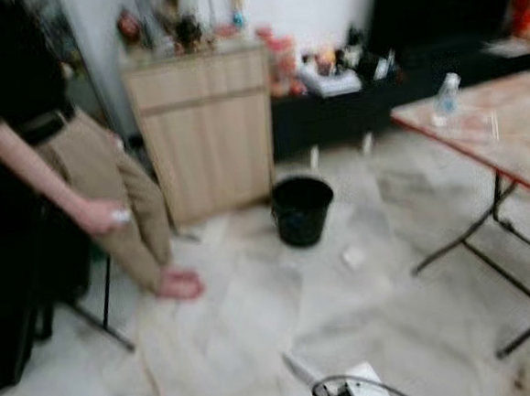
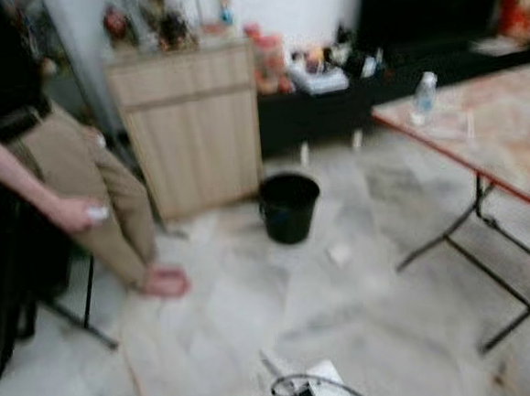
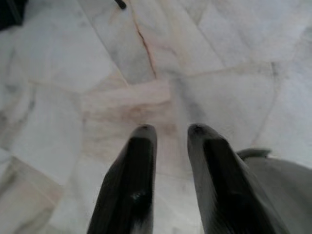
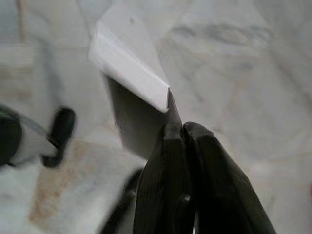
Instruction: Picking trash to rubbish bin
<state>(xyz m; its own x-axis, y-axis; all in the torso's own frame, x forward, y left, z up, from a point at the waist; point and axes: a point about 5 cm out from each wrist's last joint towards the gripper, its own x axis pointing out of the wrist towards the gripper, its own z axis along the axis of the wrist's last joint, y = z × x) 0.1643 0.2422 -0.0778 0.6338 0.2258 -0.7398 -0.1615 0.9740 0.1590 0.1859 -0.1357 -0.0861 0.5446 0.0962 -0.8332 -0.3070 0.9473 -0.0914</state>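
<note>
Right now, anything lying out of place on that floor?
Yes: a small white scrap lies on the floor beside the black bin, not in it. The right tool is shut on a folded white paper.

Black round rubbish bin (image 1: 302,210) upright on the pale marble floor, mid-scene, just right of the wooden cabinet, open top. Small white scrap (image 1: 353,257) flat on the floor just near-right of the bin, not touching. Folded white paper piece (image 4: 130,68) pinched at one corner between closed right claw (image 4: 176,127) fingers, held above floor.
</note>
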